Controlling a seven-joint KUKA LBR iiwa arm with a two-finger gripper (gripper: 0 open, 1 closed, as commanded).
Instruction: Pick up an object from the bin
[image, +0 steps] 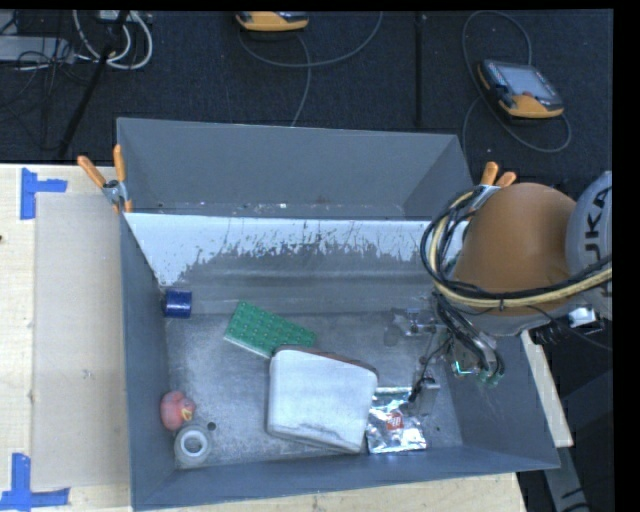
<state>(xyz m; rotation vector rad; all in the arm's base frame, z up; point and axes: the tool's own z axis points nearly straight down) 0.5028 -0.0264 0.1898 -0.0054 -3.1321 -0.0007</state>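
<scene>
Where the arm (520, 250) comes in from the right, its round orange cover and a bundle of cables are seen over the right side of the grey bin (290, 165), and the gripper (420, 385) is hung low near the front right corner. Whether the gripper is open or closed cannot be told, because it is dark and thin wires are tangled about it. Just below it, a little to the left, a shiny crumpled wrapper (395, 430) with a bit of red on it is found on the bin floor. The gripper is very near the wrapper, but whether it is touched cannot be told. Right beside the wrapper, on its left, a white rigid case (318, 398) is laid flat in the middle of the floor, and it is the biggest thing in the bin. Behind the case, a flat green pad (265, 330) is set at a slant, with one end close to the case's far edge. Well apart from the gripper, a small blue cap (177, 303) is placed by the left wall. A pink ball (177, 407) is seen nearer the front, and a roll of clear tape (193, 445) is set just in front of it. The bin floor is dusted with pale specks, and the back wall is marked with dark scratches. Behind the bin, a dark floor (200, 90) is crossed by thin cables, and an orange and grey device (520, 88) is laid on it.
</scene>
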